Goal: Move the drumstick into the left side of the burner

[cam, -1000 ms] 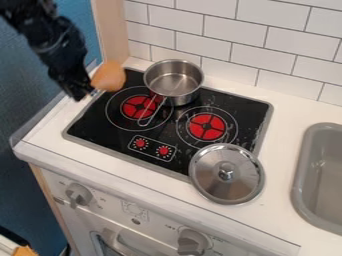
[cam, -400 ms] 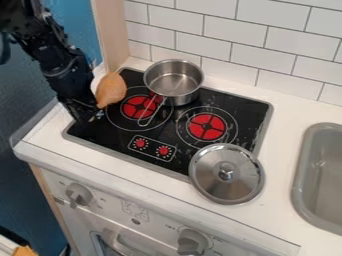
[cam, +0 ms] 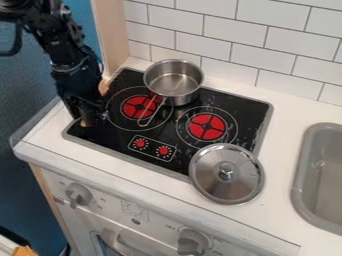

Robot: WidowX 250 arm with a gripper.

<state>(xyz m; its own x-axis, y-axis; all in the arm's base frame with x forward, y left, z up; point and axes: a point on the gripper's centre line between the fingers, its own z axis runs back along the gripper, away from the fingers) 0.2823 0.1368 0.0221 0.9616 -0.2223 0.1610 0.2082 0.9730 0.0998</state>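
Down low over the left part of the black cooktop (cam: 117, 137) with the gripper (cam: 89, 115), left of the left burner (cam: 131, 106). Behind it, mostly hidden, the drumstick (cam: 103, 87), with a sliver of orange-brown meat past the far right side of the gripper. At the gripper's lower end, a small pale tan bit; can't tell whether bone end or something else. Can't tell from here whether clenched on the drumstick or released, as to the jaws, nor whether lifted or touching the cooktop, as to the drumstick.

In the way on the right, the handle (cam: 145, 124) of the metal pot (cam: 175, 85), slanting near and left across the left burner. The pot itself upright, at the far side of the cooktop, between the left burner and the right burner (cam: 206, 132). Over the near right corner of the cooktop and onto the white counter (cam: 133, 172), a round metal lid (cam: 227, 187), knob up. Farther right, the grey sink (cam: 300, 185). At far left, just beside the arm, a pale wooden post (cam: 110, 30).
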